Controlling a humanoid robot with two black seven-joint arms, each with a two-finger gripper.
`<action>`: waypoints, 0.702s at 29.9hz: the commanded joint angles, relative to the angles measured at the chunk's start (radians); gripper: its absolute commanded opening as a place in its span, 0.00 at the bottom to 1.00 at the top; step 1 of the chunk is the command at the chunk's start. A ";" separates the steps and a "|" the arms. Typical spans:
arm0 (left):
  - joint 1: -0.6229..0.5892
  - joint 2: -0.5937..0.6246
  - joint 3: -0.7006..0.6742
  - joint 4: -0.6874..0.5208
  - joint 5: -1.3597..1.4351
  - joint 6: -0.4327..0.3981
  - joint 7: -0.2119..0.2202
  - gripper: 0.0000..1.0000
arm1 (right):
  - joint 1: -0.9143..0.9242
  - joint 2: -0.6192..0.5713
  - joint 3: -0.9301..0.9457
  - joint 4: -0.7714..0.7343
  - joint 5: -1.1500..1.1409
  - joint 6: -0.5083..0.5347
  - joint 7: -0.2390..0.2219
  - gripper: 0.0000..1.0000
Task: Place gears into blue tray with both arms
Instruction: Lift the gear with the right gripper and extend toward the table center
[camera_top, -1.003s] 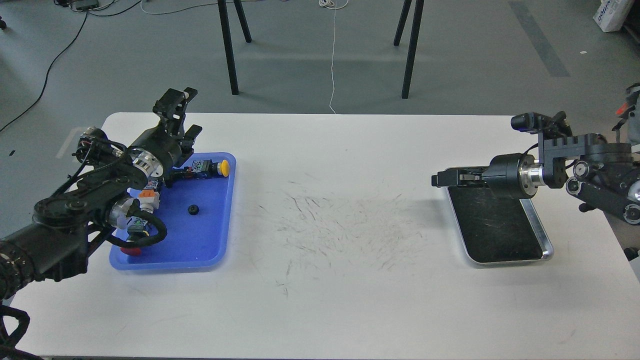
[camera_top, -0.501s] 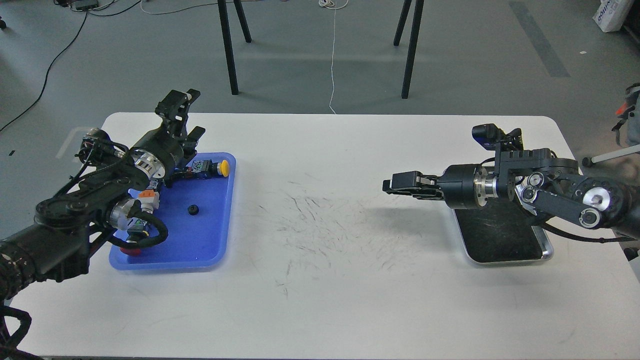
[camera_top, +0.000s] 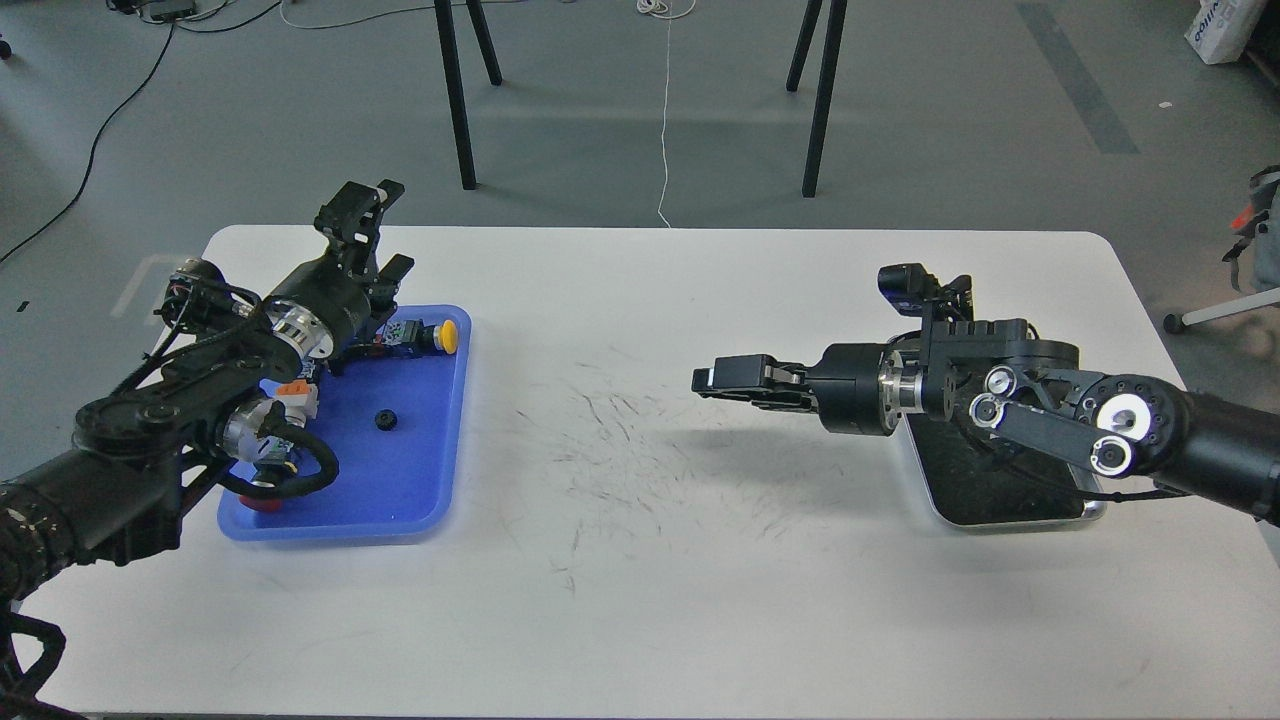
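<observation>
One gear (camera_top: 383, 421), a tiny black toothed disc, lies in the middle of the blue tray (camera_top: 410, 485) at the table's left. My left gripper (camera_top: 372, 238) hovers over the tray's far edge, open and holding nothing. Out over the middle of the white table, my right gripper (camera_top: 722, 382) points left toward the tray with its fingers close together. Whether a gear sits between them is too small to make out.
In the blue tray also lie a yellow-capped button (camera_top: 448, 335), an orange block (camera_top: 297, 390) and a red piece (camera_top: 262, 502), partly under my left arm. A silver tray with black lining (camera_top: 1000, 495) sits at the right under my right arm. Stand legs rise beyond the table.
My right arm has swung left from over the silver tray to the table's middle. The left gripper has barely shifted, and the gear in the blue tray has stayed put.
</observation>
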 joint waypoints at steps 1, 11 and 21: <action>0.000 -0.001 0.000 0.000 0.000 0.003 0.000 1.00 | -0.030 0.086 0.012 -0.080 0.000 -0.019 0.000 0.07; 0.002 -0.001 0.000 0.000 0.000 0.003 0.000 1.00 | -0.035 0.269 0.029 -0.246 0.005 -0.022 0.000 0.07; 0.003 -0.001 -0.002 -0.002 0.000 0.003 0.000 1.00 | -0.033 0.332 -0.005 -0.358 -0.002 -0.030 0.000 0.07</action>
